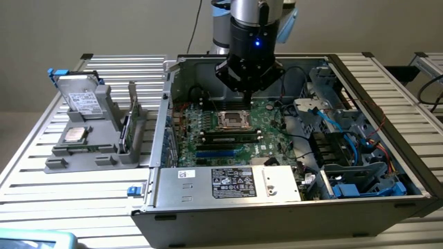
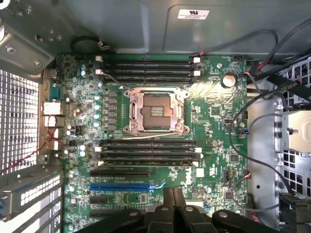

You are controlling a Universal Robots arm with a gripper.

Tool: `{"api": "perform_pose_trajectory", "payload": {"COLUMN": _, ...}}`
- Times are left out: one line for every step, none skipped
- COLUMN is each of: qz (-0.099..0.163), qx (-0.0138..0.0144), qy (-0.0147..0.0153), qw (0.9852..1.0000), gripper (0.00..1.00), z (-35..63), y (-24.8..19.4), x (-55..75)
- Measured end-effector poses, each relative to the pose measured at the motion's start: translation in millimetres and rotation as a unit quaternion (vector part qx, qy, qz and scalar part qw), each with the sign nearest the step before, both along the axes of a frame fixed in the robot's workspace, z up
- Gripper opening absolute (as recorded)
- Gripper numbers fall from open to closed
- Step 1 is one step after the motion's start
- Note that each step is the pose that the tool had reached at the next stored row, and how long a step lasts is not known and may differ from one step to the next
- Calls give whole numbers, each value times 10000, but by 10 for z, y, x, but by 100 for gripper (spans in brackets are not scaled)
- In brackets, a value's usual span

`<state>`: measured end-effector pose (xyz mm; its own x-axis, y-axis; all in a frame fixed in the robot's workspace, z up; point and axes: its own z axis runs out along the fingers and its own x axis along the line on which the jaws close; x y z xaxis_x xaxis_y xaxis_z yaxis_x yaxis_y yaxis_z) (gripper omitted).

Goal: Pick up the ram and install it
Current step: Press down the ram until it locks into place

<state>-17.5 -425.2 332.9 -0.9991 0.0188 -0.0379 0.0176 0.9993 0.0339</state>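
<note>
- My fingers [image 1: 247,94] hang inside an open computer case [image 1: 166,150], well above the motherboard [image 1: 273,122] and its bare processor socket [image 1: 234,120].
- My fingers are pressed fully shut and, as far as I can see, hold nothing; in the wrist view they [image 2: 173,195] show as a dark closed pair over the board's edge.
- The ram [image 1: 126,134], as I judge it, is the thin dark stick standing on its long edge in a grey holder [image 1: 69,161]. The holder sits on the table [image 1: 62,202], just beside the case on the exterior view's left, well apart from my fingers.
- The holder also carries a boxy silver drive [image 1: 82,98] propped upright and a small square chip [image 1: 74,135] lying flat in front of it.
- The case holds the motherboard, a labelled metal box [image 1: 235,184] along the near wall, and loose blue and black cables [image 1: 332,129] on the exterior view's right.
- Long black slots [image 2: 148,150] run beside the socket in the wrist view. At least one has a stick in it.
- I expect the ram to be light, stiff and thin, but fragile, with smooth faces that could slip.
- I judge the best hold is across the two flat faces near the middle of the upper edge, away from the contact edge.
</note>
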Motion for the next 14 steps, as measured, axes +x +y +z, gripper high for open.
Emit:
{"api": "perform_pose_trajectory", "payload": {"qz": -28, "qx": -2, "qy": 0, "qw": 10000, "gripper": 11, "z": 0, "y": 0, "x": -10}}
{"api": "perform_pose_trajectory", "payload": {"qz": -55, "qx": -4, "qy": 0, "qw": 10000, "gripper": 11, "z": 0, "y": 0, "x": -19}}
{"api": "perform_pose_trajectory", "payload": {"qz": -85, "qx": -6, "qy": 0, "qw": 10000, "gripper": 11, "z": 0, "y": 0, "x": -30}}
{"api": "perform_pose_trajectory", "payload": {"qz": -110, "qx": -9, "qy": 0, "qw": 9999, "gripper": 11, "z": 0, "y": 0, "x": -39}}
{"api": "perform_pose_trajectory", "payload": {"qz": -136, "qx": -15, "qy": -1, "qw": 9999, "gripper": 11, "z": -4, "y": 1, "x": -47}}
{"api": "perform_pose_trajectory", "payload": {"qz": -153, "qx": -29, "qy": -2, "qw": 9999, "gripper": 11, "z": -13, "y": 0, "x": -63}}
{"api": "perform_pose_trajectory", "payload": {"qz": -153, "qx": -40, "qy": 1, "qw": 9999, "gripper": 11, "z": -13, "y": 0, "x": -63}}
{"api": "perform_pose_trajectory", "payload": {"qz": -153, "qx": -47, "qy": 0, "qw": 9999, "gripper": 11, "z": -13, "y": 0, "x": -63}}
{"api": "perform_pose_trajectory", "payload": {"qz": -153, "qx": -54, "qy": 0, "qw": 9999, "gripper": 11, "z": -14, "y": 0, "x": -63}}
{"api": "perform_pose_trajectory", "payload": {"qz": -154, "qx": -61, "qy": 0, "qw": 9999, "gripper": 11, "z": -14, "y": 0, "x": -64}}
{"api": "perform_pose_trajectory", "payload": {"qz": -154, "qx": -69, "qy": 0, "qw": 9999, "gripper": 11, "z": -14, "y": 0, "x": -64}}
{"api": "perform_pose_trajectory", "payload": {"qz": -154, "qx": -77, "qy": 0, "qw": 9999, "gripper": 11, "z": -14, "y": 0, "x": -64}}
{"api": "perform_pose_trajectory", "payload": {"qz": -154, "qx": -84, "qy": 0, "qw": 9998, "gripper": 11, "z": -14, "y": 0, "x": -64}}
{"api": "perform_pose_trajectory", "payload": {"qz": -154, "qx": -91, "qy": 0, "qw": 9998, "gripper": 11, "z": -14, "y": 0, "x": -64}}
